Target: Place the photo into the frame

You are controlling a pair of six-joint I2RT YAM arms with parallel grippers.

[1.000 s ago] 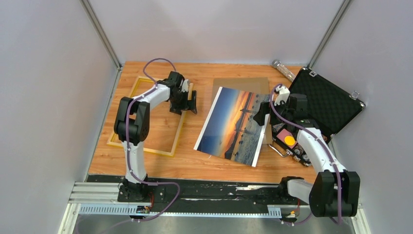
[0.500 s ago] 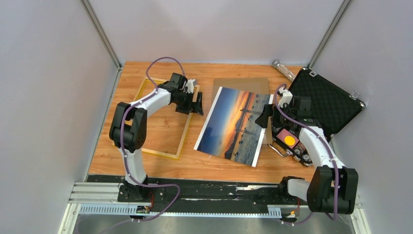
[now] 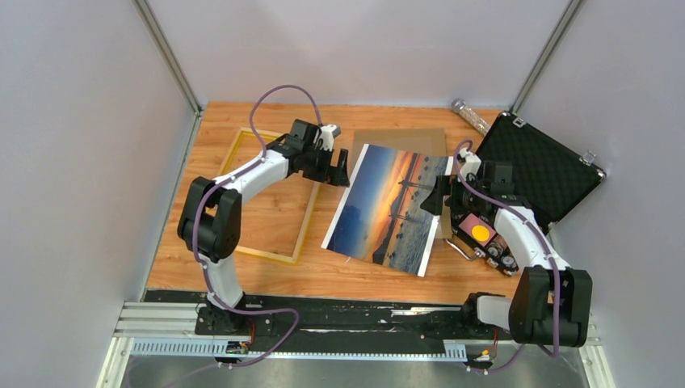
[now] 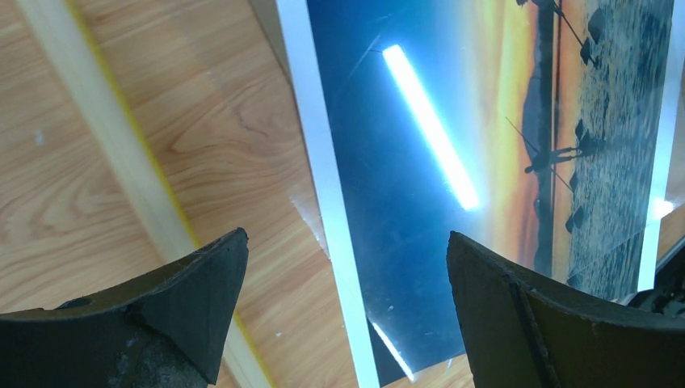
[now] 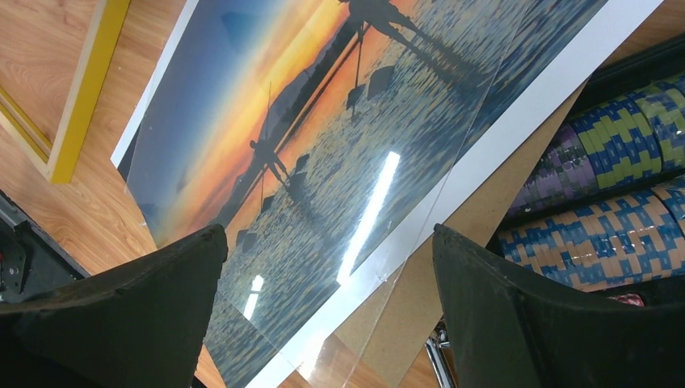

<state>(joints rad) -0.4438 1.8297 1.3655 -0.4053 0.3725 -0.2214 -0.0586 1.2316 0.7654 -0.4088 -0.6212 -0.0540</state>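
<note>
Left hand (image 3: 333, 175) and right hand (image 3: 440, 196), both released, flank the glossy rectangular sunset photo (image 3: 388, 206); uneven pinching could crease it.

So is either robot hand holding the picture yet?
No. The left gripper and right gripper both hang open over the photo, holding nothing.

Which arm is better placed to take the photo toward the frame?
Probably left: the open left gripper straddles the photo's white edge beside the frame; the right gripper, also open, is at the photo's far side.
</note>
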